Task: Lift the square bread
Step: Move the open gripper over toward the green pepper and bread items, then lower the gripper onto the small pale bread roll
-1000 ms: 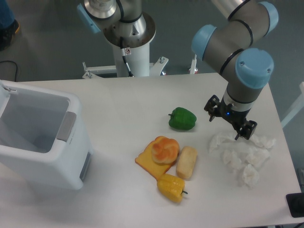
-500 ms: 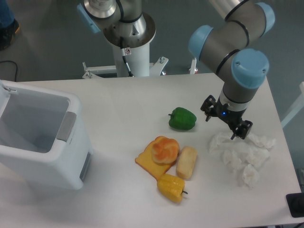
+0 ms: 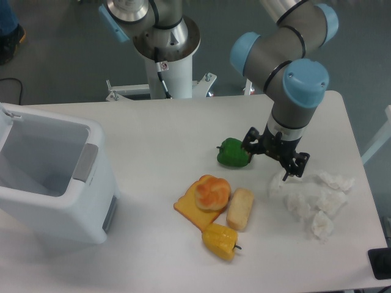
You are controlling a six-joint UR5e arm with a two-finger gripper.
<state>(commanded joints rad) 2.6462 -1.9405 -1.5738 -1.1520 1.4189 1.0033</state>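
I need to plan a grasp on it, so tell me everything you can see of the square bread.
The square bread is a small pale cream-tan oblong block with rounded corners and a matte, foam-like look. It lies flat on the white table, long axis running toward the camera. It looks to touch the toast slice on one side and the yellow pepper at its near end. Nothing grips it.

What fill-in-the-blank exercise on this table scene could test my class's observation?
1. The square bread lies between the round bun and the crumpled ____ tissue.
2. The bun sits on top of the flat ____ toast slice.
3. The gripper hangs beside the ____ pepper, holding nothing.
4. Just in front of the square bread lies a ____ pepper.

Missing words: white; orange; green; yellow
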